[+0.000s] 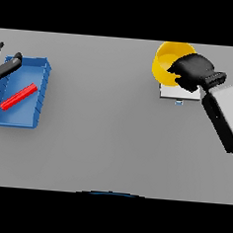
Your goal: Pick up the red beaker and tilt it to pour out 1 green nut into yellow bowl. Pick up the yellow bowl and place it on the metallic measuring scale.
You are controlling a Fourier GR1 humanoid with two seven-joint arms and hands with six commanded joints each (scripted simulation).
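Gripping yellow bowl [167,57] | right hand [194,70] fingers clamped on rim (above scale [179,93]) | left hand [4,66] fingers apart

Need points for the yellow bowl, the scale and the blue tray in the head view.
yellow bowl [165,58]: head view, on its inner left wall.
scale [175,93]: head view, on the plate's front strip below the bowl.
blue tray [46,83]: head view, on its right wall.
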